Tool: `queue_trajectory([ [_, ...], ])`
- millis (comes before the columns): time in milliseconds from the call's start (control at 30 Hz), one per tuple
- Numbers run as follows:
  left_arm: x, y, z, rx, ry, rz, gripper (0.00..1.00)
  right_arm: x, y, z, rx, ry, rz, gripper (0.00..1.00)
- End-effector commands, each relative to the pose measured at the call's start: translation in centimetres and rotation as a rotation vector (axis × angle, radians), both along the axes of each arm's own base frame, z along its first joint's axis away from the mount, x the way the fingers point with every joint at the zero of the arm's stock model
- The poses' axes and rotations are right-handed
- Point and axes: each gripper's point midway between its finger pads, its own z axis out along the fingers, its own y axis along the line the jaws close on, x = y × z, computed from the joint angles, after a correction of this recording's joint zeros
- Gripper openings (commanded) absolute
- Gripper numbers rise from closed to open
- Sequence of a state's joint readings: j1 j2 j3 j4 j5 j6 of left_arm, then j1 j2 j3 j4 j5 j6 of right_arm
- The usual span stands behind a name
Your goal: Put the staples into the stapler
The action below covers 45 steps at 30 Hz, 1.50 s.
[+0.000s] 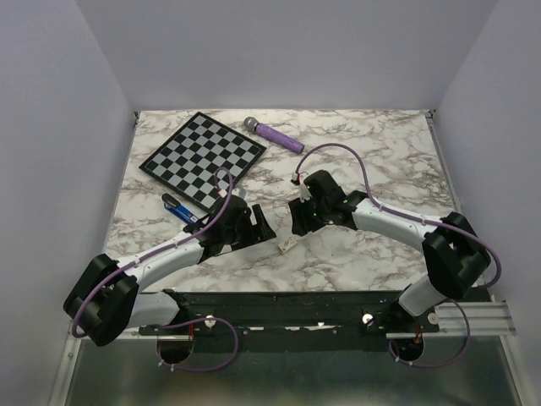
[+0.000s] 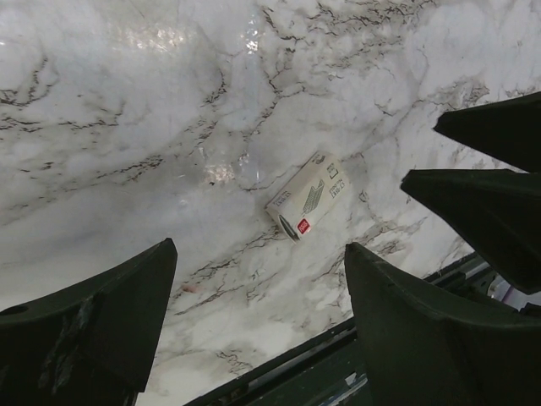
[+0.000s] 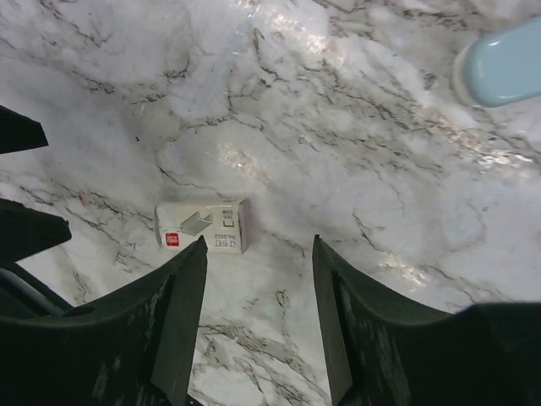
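Flat-lying staple box (image 3: 201, 227), contents hidden, just beside one fingertip of right gripper (image 3: 259, 241), half open, empty. Left gripper (image 2: 258, 247) wide, empty, box ahead.

The bench top (image 1: 380, 254) was smooth and glossy, a marble-patterned surface that threw back patches of glare. The staple box (image 2: 309, 196) looked like matt off-white card with a small red printed label. The left gripper (image 2: 258, 254) had fingers (image 2: 101, 321) of matt black plastic, scuffed grey in places; the right gripper (image 3: 258, 245) had fingers (image 3: 169, 330) of the same dull plastic. The stapler (image 1: 179, 210) near the left edge showed dark blue plastic. The chessboard (image 1: 203, 156) at the far left corner was smooth with a slight sheen. The microphone (image 1: 273, 134) had a grey mesh head and a purple body. The pale blue bar (image 3: 499, 63) looked smooth and softly shiny. The rail (image 1: 473, 319) at the near right corner was bare ribbed metal.
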<state>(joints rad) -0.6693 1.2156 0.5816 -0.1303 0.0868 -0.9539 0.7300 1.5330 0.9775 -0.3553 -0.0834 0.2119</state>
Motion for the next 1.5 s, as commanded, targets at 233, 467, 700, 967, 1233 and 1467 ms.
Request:
queue_trajectory([
  [233, -0.1, -1.2, -0.8, -0.010, 0.035, 0.015, 0.85, -1.8, 3.1, -4.0, 0.167, 0.237, 0.045, 0.49],
  [467, -0.1, -1.3, -0.9, -0.008, 0.041, 0.008, 0.84, -2.3, 3.3, -5.0, 0.182, 0.273, 0.050, 0.44],
  [700, -0.3, -1.4, -1.2, 0.000, 0.054, -0.008, 0.83, -2.6, 3.2, -5.4, 0.185, 0.288, 0.042, 0.24],
  [967, -0.3, -1.9, -1.0, -0.004, 0.054, -0.032, 0.80, -2.9, 3.2, -5.6, 0.209, 0.300, 0.020, 0.01],
  [1233, 0.6, -3.0, -0.9, 0.004, 0.047, -0.059, 0.74, -1.4, 1.6, -4.7, 0.203, 0.212, -0.150, 0.01],
  [1467, 2.2, -4.4, -0.6, 0.010, 0.026, -0.082, 0.63, -0.6, 0.0, -3.8, 0.208, 0.149, -0.288, 0.01],
])
